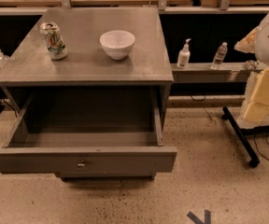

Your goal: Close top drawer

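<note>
The top drawer (125, 162) of the grey cabinet (139, 71) is pulled far out toward me. Its flat grey front panel carries one small round metallic knob (81, 164) at the centre. The shallow drawer box behind the panel holds nothing. My gripper (259, 99) shows as white and yellowish parts at the right edge of the view. It is well to the right of the drawer, apart from it, well above the height of the drawer box.
A crumpled can (53, 40) and a white bowl (117, 43) stand on the cabinet top. Bottles (184, 54) (219, 55) stand on a low ledge behind right, another bottle (1, 57) at left. A black stand leg (239, 134) crosses the floor at right.
</note>
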